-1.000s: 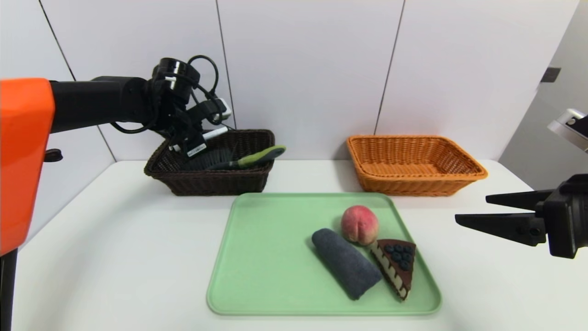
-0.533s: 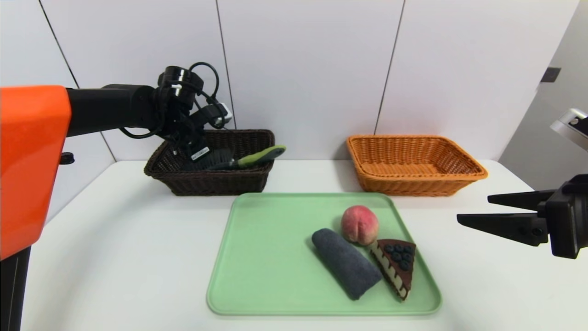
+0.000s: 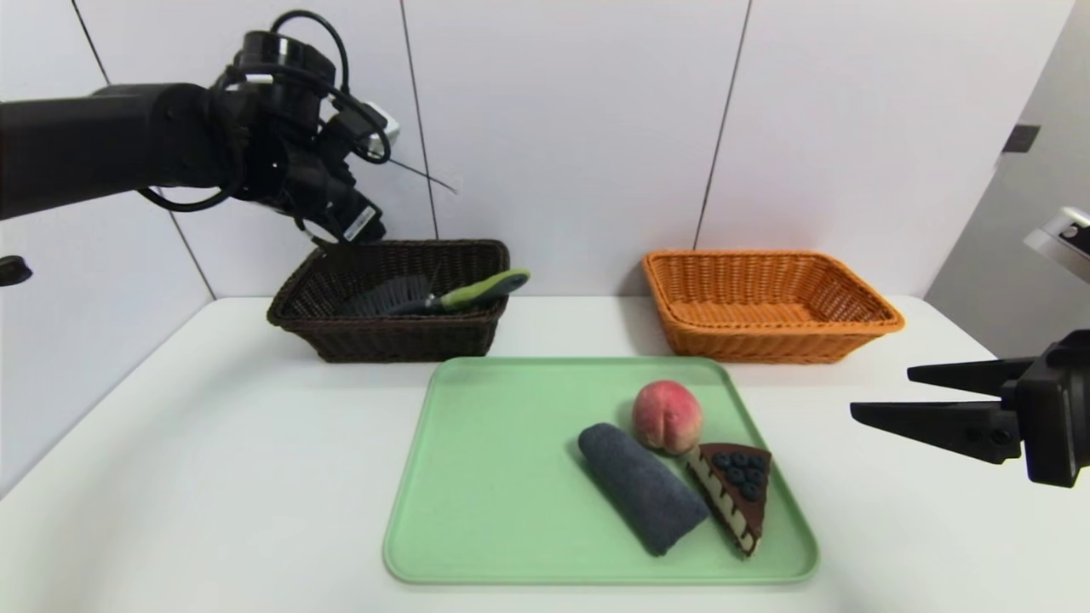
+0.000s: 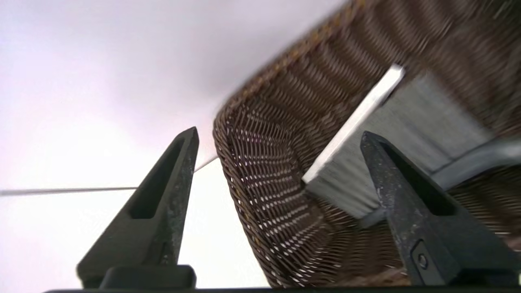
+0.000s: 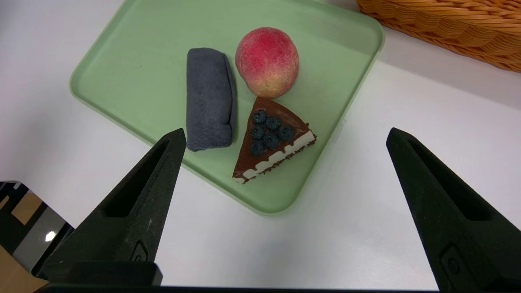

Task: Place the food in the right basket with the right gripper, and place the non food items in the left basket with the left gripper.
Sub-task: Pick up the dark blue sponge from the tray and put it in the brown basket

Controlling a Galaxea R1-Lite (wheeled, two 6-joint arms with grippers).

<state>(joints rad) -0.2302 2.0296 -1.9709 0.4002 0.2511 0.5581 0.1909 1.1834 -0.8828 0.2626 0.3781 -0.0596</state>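
Green tray (image 3: pixel 477 477) holds a grey rolled towel (image 3: pixel 640 498), a peach (image 3: pixel 667 415) and a cake slice (image 3: pixel 737 494). Behind it, the dark left basket (image 3: pixel 375 336) contains a brush (image 3: pixel 443 296), with the left gripper (image 4: pixel 279 136) spread empty above. Orange right basket (image 3: pixel 766 336) sits behind the tray; right gripper (image 3: pixel 877 396) waits beside the tray, jaws apart.

No text, label or number can be read anywhere.
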